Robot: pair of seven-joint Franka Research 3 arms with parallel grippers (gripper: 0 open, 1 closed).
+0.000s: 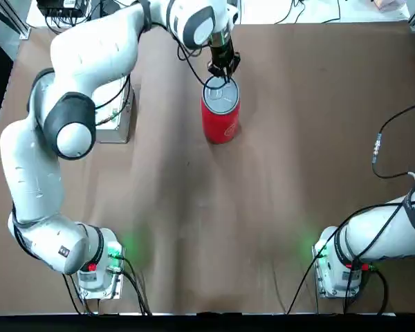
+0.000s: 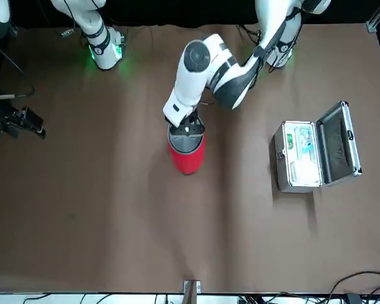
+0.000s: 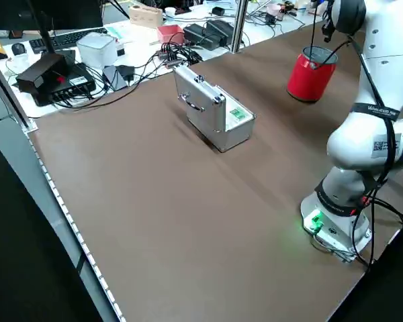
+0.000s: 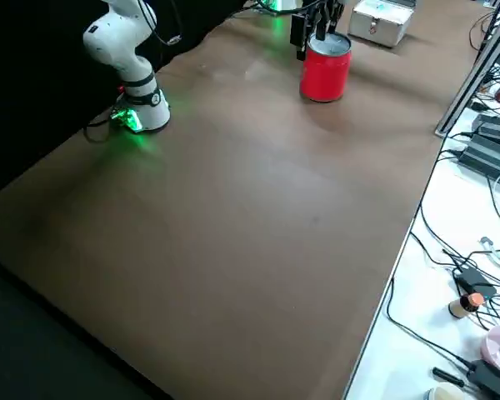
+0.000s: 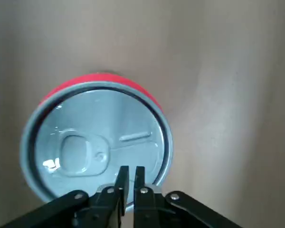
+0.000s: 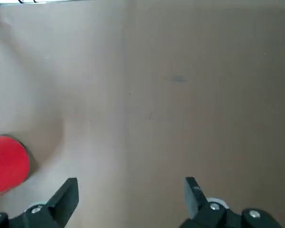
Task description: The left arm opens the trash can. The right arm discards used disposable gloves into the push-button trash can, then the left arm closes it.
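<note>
The trash can (image 1: 220, 114) is seen standing upright near the middle of the brown desk (image 1: 277, 207), toward the far side from the arm bases. Its round silver-grey lid (image 5: 96, 142) is down and sits flat inside the grey rim.

The left arm (image 1: 90, 62) is stretched across the desk, and the left pincer (image 1: 223, 68) is held directly above the can, pointing downward. In the left wrist view the left pincer (image 5: 130, 176) is seen with its two fingers pressed together, nothing gripped between them, and the tips placed over the lid's edge rather than its centre. Whether the tips touch the lid cannot be told. In the front view the left pincer (image 2: 190, 126) is met at the can's top rim.

The right arm (image 1: 387, 228) is kept back near its base at the desk's edge. The right pincer (image 6: 130, 202) is seen in its own wrist view with fingers spread wide and nothing between them, over bare desk; the trash can (image 6: 7, 164) is well apart from it, off to one side.

A silver metal case (image 2: 313, 152) with its hinged lid raised is noted on the desk beside the left arm, well apart from the can. The gloves are not made out in any view.
</note>
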